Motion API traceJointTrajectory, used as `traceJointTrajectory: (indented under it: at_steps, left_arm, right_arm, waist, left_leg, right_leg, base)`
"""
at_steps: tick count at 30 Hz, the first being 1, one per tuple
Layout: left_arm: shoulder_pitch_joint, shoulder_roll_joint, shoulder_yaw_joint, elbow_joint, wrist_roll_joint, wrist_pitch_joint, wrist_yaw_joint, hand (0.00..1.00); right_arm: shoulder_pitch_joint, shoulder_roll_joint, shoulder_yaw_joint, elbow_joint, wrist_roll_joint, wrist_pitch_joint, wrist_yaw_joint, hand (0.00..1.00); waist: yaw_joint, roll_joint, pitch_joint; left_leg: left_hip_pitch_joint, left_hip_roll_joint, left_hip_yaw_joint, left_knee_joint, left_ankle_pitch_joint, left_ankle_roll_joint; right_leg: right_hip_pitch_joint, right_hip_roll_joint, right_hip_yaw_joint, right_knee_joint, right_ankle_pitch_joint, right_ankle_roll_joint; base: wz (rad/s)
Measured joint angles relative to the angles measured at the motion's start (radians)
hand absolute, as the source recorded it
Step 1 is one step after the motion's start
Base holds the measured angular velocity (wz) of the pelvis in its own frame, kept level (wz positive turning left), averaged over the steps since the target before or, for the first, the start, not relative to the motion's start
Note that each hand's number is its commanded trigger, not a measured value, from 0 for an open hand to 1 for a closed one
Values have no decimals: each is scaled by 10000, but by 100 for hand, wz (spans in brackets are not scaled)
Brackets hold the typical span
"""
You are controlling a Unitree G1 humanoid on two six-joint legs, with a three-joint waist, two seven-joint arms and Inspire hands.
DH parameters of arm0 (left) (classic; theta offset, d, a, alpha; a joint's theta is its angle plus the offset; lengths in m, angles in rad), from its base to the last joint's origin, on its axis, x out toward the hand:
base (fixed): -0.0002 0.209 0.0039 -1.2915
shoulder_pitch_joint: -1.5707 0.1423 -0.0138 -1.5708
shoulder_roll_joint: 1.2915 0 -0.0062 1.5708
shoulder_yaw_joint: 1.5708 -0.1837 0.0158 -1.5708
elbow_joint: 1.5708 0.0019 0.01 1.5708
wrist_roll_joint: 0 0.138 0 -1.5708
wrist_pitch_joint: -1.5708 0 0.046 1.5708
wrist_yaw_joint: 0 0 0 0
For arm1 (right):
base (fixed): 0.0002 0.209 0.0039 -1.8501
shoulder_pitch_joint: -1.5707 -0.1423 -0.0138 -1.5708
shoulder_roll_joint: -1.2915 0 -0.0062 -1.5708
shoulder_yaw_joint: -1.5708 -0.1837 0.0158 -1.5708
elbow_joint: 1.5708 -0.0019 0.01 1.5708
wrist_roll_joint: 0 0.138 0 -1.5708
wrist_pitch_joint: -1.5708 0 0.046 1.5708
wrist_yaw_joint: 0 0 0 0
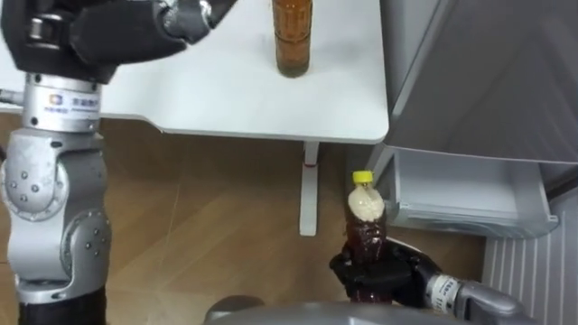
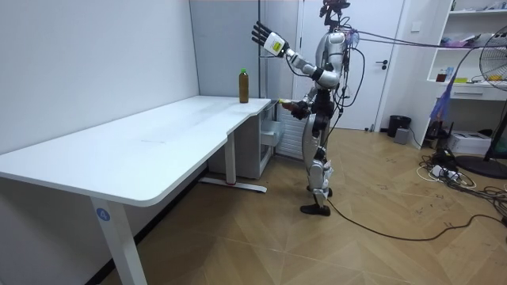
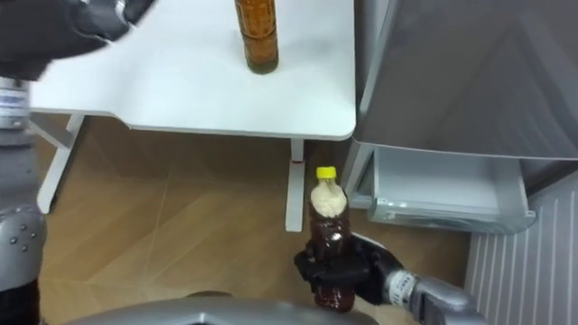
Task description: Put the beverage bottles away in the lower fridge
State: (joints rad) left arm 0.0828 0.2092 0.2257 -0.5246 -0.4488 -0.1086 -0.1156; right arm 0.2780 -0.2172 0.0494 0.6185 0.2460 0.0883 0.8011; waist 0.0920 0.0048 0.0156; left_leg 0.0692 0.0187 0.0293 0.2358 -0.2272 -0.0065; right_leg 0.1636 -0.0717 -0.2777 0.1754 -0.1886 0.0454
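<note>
Left eye view, five o'clock: my right hand (image 1: 402,273) is curled tight round the lower body of a dark drink bottle (image 1: 365,212). The bottle is tipped far forward in my grip with its yellow cap (image 1: 362,175) in front. It hangs over the wooden floor (image 1: 208,217), touching nothing else.

Toward two o'clock from the bottle, and near it, a pale shelf-like tray (image 1: 461,194) juts out low on the grey fridge (image 1: 488,72). The fridge's flat face runs from one to three o'clock. At ten o'clock from the bottle stands the white table leg (image 1: 309,194), under the white table (image 1: 226,90).

On that tabletop, at twelve o'clock, a second bottle (image 1: 293,36) stands upright. It is amber, and well apart from my grip. At eleven o'clock my left hand (image 1: 185,18) is raised above the table, touching nothing. The room view shows its fingers spread wide, high in the air. There I stand on both legs at the table's far end, beside the fridge.
</note>
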Motion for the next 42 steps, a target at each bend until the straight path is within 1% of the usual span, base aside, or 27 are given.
traceJointTrajectory:
  at_steps: [1, 3, 4, 6, 8, 10, 13, 14, 15, 16, 17, 19, 20, 21, 22, 24, 25, 27, 28, 30, 31, 33, 34, 35, 37, 40, 42]
  left_arm:
    - [12, -49, 360, 0, -3, -110, 319, 0]
    - [12, -91, 853, -3, 23, -246, 798, 0]
    - [11, -95, 997, -3, 58, -297, 951, 0]
    - [14, -249, 1533, 18, 92, -452, 1518, 0]
    - [18, -347, 1984, 81, 177, -496, 1960, 0]
    - [68, -354, 2331, 195, 222, -511, 2434, 0]
    - [395, -353, 2752, 447, 302, -524, 3262, 0]
    - [482, -353, 2910, 598, 300, -524, 3594, 0]
    - [499, -353, 3088, 836, 283, -528, 3950, 0]
    - [527, -353, 3203, 987, 281, -527, 4121, 0]
    - [605, -350, 3372, 1359, 272, -532, 4468, 0]
    - [869, -351, 3563, 2081, 275, -572, 4885, 0]
    - [1117, -351, 3612, 2629, 281, -566, 5184, 0]
    - [1399, -352, 3610, 3057, 232, -552, 5457, 0]
    - [1552, -352, 3603, 3275, 203, -561, 5577, 0]
    - [1980, -379, 3579, 4544, 22, -554, 5874, 0]
    - [2093, -410, 3558, 4860, -111, -551, 5919, 0]
    - [2461, -424, 3240, 6315, -272, -543, 6107, 0]
    - [2507, -425, 3135, 6728, -274, -541, 6140, 0]
    - [2645, -433, 2542, 8408, -619, -514, 6134, 0]
    - [2669, -433, 2355, 8859, -649, -507, 6105, 0]
    - [2742, -460, 1486, 10621, -715, -404, 5812, 0]
    - [2752, -466, 1254, 10979, -714, -346, 5695, 0]
    - [2756, -484, 829, 11568, -710, -187, 5485, 0]
    - [2705, -571, 307, 12788, -708, -43, 4945, 0]
    - [2681, -677, 240, 13758, -697, 237, 4478, 0]
    - [2595, -725, 227, 14749, -587, 379, 4094, 0]
  right_arm:
    - [97, 58, -272, 76, 27, -26, -58, 100]
    - [216, 49, -584, 148, 26, -41, -88, 100]
    - [232, 56, -680, 189, 23, -44, -109, 100]
    - [400, 176, -1040, 282, 28, -81, -279, 100]
    - [513, 289, -1254, 278, 39, -131, -396, 100]
    - [594, 310, -1307, 330, 138, -210, -550, 100]
    - [666, 341, -1399, 583, 339, -265, -869, 100]
    - [650, 462, -1568, 824, 354, -311, -1013, 100]
    - [588, 547, -1707, 1014, 369, -323, -1198, 100]
    - [577, 549, -1735, 1110, 369, -324, -1277, 100]
    - [579, 543, -1844, 1336, 396, -326, -1398, 100]
    - [537, 538, -2039, 1722, 627, -349, -1604, 100]
    - [537, 539, -2189, 1917, 842, -349, -1759, 100]
    - [557, 541, -2287, 2055, 1033, -346, -1935, 100]
    - [556, 537, -2293, 2122, 1170, -346, -2032, 100]
    - [558, 523, -2388, 2420, 1708, -347, -2437, 100]
    - [561, 516, -2408, 2493, 1805, -347, -2555, 100]
    - [566, 468, -2520, 3009, 2268, -350, -3012, 100]
    - [530, 461, -2575, 3129, 2327, -347, -3121, 100]
    - [320, 439, -2770, 3652, 2350, -332, -3488, 100]
    - [261, 432, -2789, 3799, 2343, -333, -3548, 100]
    - [104, 434, -2771, 4088, 2430, -335, -3779, 100]
    - [117, 438, -2757, 4088, 2522, -335, -3827, 100]
    - [136, 441, -2688, 4104, 2663, -335, -3931, 100]
    - [-97, 432, -2677, 4441, 2666, -316, -4176, 100]
    - [-333, 434, -2669, 4752, 2681, -316, -4341, 100]
    - [-429, 405, -2663, 5099, 2704, -328, -4500, 100]
  waist:
    - [27, 21, 3]
    - [85, 92, -39]
    - [98, 97, -36]
    - [261, 132, -55]
    - [296, 131, -56]
    - [379, 135, -61]
    - [457, 140, -108]
    - [483, 118, -138]
    - [505, 111, -146]
    - [502, 126, -158]
    - [492, 144, -185]
    - [503, 209, -202]
    - [486, 235, -249]
    - [479, 230, -210]
    - [487, 197, -219]
    - [459, 107, -208]
    - [442, 106, -211]
    - [421, 81, -224]
    - [413, 74, -223]
    - [316, -3, -216]
    - [295, -14, -211]
    - [162, -74, -186]
    - [142, -80, -185]
    - [135, -111, -174]
    - [62, -104, -172]
    - [-130, -97, -174]
    - [-201, -95, -166]
  left_leg:
    - [125, -13, -7, -49, 0, 0]
    - [201, -10, -24, -115, -1, 0]
    - [229, -9, -24, -150, -1, 0]
    - [247, 5, -28, -164, -1, 0]
    - [237, 13, -33, -158, -1, -2]
    - [249, 11, -54, -152, 0, -3]
    - [278, -7, -84, -137, 0, -3]
    - [287, -10, -106, -140, 0, -3]
    - [305, -15, -106, -132, -1, -3]
    - [316, -19, -105, -127, -1, -2]
    - [393, -25, -123, -140, -1, -2]
    - [482, -33, -131, -175, -1, -2]
    - [523, -42, -152, -191, -1, -1]
    - [552, -69, -186, -227, -5, -1]
    - [556, -92, -194, -253, -6, -1]
    - [551, -124, -191, -274, -5, -3]
    - [554, -124, -179, -272, -5, -3]
    - [591, -124, -166, -300, -5, -4]
    - [592, -126, -161, -302, -5, -4]
    - [648, -147, -175, -317, -5, -3]
    - [665, -148, -174, -322, -5, -3]
    - [655, -142, -168, -310, -7, -4]
    - [659, -139, -155, -309, -7, -4]
    - [666, -136, -136, -317, -7, -6]
    - [763, -118, -61, -425, -8, -6]
    - [833, -109, -44, -507, -7, -6]
    - [848, -105, 18, -538, -7, -7]
  right_leg:
    - [121, 2, 2, -80, -2, 4]
    - [141, 3, 5, -63, -7, 10]
    - [143, 6, 3, -63, -8, 12]
    - [147, 33, -1, -75, -13, 21]
    - [149, 49, -7, -81, -15, 22]
    - [165, 51, -16, -90, -15, 22]
    - [195, 40, -5, -93, -15, 21]
    - [209, 40, -1, -99, -14, 21]
    - [248, 42, 1, -101, -14, 21]
    - [264, 40, 1, -101, -14, 21]
    - [315, 32, 0, -95, -14, 21]
    - [372, 22, -19, -97, -17, 25]
    - [436, 18, -19, -110, -22, 32]
    - [449, 10, -22, -190, -45, 46]
    - [481, 3, -20, -263, -65, 23]
    - [470, -17, -21, -273, -153, -44]
    - [476, -16, -19, -275, -158, -46]
    - [498, -17, -1, -281, -162, -47]
    - [502, -19, 0, -283, -163, -45]
    - [614, -30, -32, -362, -173, -29]
    - [644, -25, -14, -390, -173, -28]
    - [627, -14, -11, -416, -173, -28]
    - [623, -13, -10, -415, -173, -27]
    - [616, -11, -7, -415, -173, -27]
    - [616, 2, 67, -413, -173, -27]
    - [639, 16, 160, -399, -173, -26]
    - [679, 23, 253, -393, -171, -26]
  base:
    - [-3]
    - [-3]
    - [-6]
    - [-8]
    - [0]
    - [0]
    - [0]
    - [4]
    - [4]
    - [0]
    - [0]
    - [0]
    - [0]
    - [0]
    - [0]
    - [0]
    - [0]
    - [0]
    - [0]
    - [5]
    - [0]
    - [0]
    - [0]
    - [-5]
    - [-11]
    - [-7]
    - [-6]
